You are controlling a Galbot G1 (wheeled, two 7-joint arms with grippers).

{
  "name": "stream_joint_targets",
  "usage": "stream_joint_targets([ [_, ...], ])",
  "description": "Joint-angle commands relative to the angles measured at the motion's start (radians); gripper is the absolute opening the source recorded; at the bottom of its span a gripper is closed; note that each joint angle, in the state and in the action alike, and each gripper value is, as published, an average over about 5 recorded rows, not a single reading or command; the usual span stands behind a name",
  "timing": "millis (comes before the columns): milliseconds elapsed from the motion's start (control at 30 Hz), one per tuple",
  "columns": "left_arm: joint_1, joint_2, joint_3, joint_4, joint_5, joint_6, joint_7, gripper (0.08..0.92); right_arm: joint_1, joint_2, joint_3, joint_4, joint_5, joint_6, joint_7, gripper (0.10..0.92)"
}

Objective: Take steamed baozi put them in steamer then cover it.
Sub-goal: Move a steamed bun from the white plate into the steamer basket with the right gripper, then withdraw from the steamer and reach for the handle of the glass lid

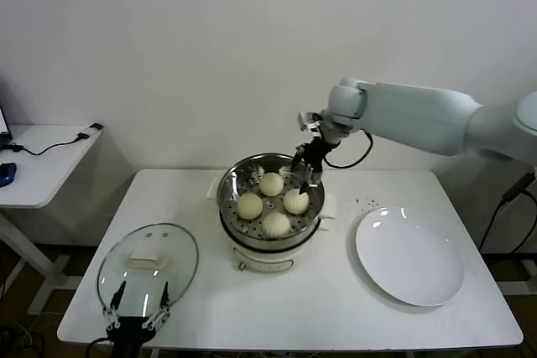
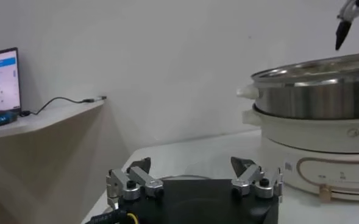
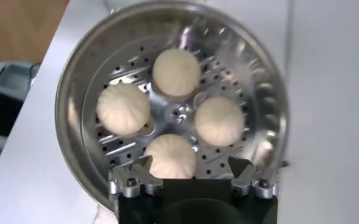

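All four cream-white pleated steamed baozi (image 1: 271,202) sit in the shiny perforated steel steamer (image 1: 230,182); the right hand (image 1: 305,169) hovers above its rim, spread wide and empty. The left hand (image 1: 136,306), also wide, waits by the round glass cover (image 1: 180,251) on the white worktop (image 1: 319,308). An off-centre grip on the handle could tip the cover.

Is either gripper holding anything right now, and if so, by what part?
Nothing is held. The right gripper hangs open and empty above the four baozi in the steamer; the left gripper is open near the lid.
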Motion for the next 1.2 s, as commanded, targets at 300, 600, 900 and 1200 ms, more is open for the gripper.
stream_joint_targets([
  [300, -0.011, -0.013, 0.0, -0.018, 0.028, 0.007, -0.001, 0.823, -0.565, -0.528, 0.665, 0.328, 0.073, 0.311, 0.617, 0.823],
  [600, -0.027, -0.008, -0.032, -0.019, 0.071, 0.027, 0.004, 0.823, -1.169, -0.579, 1.248, 0.459, 0.039, 0.329, 0.745, 0.823],
  [900, -0.049, -0.003, -0.069, -0.02, 0.343, 0.042, 0.002, 0.823, -1.698, -0.464, 1.78, 0.544, -0.025, 0.317, 0.736, 0.823],
  [1200, -0.109, 0.032, -0.102, 0.031, 1.03, 0.014, 0.008, 0.823, -1.977, -0.34, 2.009, 0.547, -0.049, 0.309, 0.717, 0.823],
])
